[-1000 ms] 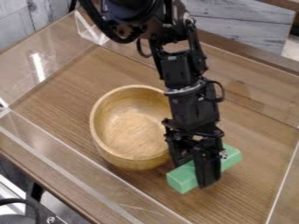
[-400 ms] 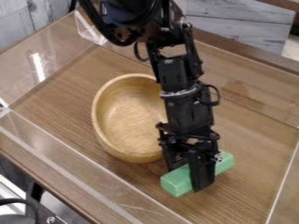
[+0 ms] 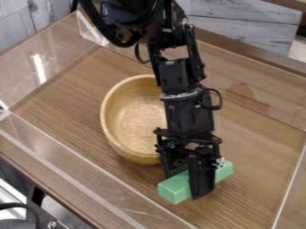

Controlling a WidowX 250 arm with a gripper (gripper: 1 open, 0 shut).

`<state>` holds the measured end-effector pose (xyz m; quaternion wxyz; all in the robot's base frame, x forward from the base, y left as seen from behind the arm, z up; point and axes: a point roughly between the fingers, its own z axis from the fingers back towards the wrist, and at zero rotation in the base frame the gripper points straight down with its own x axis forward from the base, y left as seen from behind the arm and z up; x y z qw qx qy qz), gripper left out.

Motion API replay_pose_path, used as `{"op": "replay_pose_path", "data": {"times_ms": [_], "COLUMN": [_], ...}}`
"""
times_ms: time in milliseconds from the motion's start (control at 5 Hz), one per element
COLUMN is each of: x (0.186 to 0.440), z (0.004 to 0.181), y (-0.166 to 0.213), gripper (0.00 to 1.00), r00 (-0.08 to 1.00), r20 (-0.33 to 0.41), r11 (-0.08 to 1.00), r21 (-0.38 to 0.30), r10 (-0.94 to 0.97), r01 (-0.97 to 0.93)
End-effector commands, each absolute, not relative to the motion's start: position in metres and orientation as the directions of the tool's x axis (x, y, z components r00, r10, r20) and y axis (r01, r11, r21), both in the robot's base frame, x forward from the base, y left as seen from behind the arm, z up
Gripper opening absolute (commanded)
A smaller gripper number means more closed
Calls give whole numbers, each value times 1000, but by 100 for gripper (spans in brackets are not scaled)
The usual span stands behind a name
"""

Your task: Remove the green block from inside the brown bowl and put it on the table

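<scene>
Compared with the earlier frames, the black gripper (image 3: 201, 182) and the green block (image 3: 191, 184) have shifted a little toward the left and the bottom edge of the frame, while the brown bowl (image 3: 116, 114) has slid slightly right, just left of the picture's middle. The gripper is closed on the block, at the lower centre-right and outside the bowl, though its fingers hide much of the block, and whether the underside touches the table (image 3: 257, 148) is hard to tell.
</scene>
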<state>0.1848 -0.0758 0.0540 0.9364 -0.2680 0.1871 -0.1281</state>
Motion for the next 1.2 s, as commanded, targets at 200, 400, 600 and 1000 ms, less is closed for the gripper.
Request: {"op": "replay_pose_path", "data": {"times_ms": [200,400,600,1000], "x": [182,180,180,182], "z": [65,67,70,74], "y": [-81,-84,-86,-90], "gripper": [0,0,0,0], "r00": [887,881,875,861], "r20": [-312,-329,-344,-373], "r11": [821,820,819,818], "r21": [-559,-562,-565,-570], "r10": [-341,-340,-341,-345], "r01": [119,107,97,81]}}
